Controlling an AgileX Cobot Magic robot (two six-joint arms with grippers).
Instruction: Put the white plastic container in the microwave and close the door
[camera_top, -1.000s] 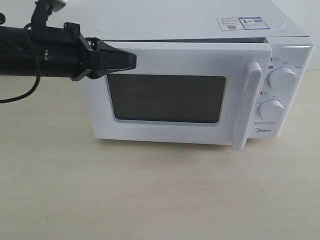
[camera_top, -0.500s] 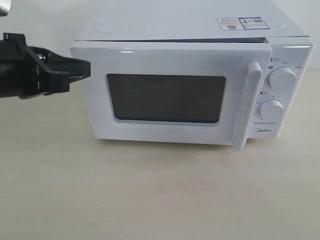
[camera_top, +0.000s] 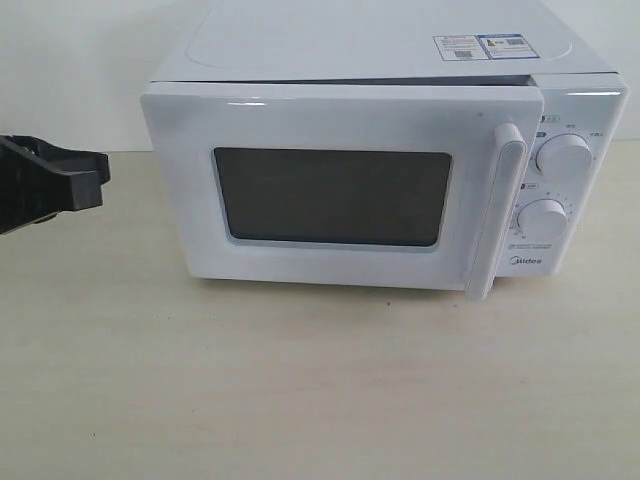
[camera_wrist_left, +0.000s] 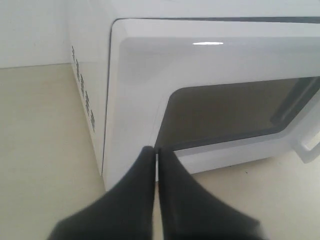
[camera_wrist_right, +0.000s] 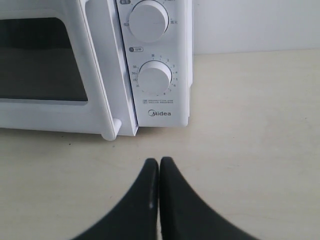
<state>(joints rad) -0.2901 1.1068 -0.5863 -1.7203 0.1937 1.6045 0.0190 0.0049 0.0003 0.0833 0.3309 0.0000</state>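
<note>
door (camera_top: 330, 115) looks slightly ajar on microwave (camera_top: 400, 40) | white plastic container unseen, we judge it inside microwave | left gripper (camera_wrist_left: 156, 154) beside microwave, right gripper (camera_wrist_right: 159, 162) before its dials (camera_wrist_right: 155, 78), both fingers pressed together | risk: handle (camera_top: 497, 210) edge sits proud, latch maybe uncaught

The left end effector (camera_top: 98, 178) is running off the exterior view's left edge, leaving its arm out of frame. The door (camera_top: 340, 120) is covering the cavity of the microwave (camera_top: 380, 45), and its dark window (camera_top: 335, 197) is showing nothing of the inside. The print on the top stickers (camera_top: 480, 46) and the marks around the dials (camera_top: 545, 218) are coming out too small to read. Both wrist views are cropping the oven, and the right end effector (camera_wrist_right: 159, 161) is being cut off at its base.
</note>
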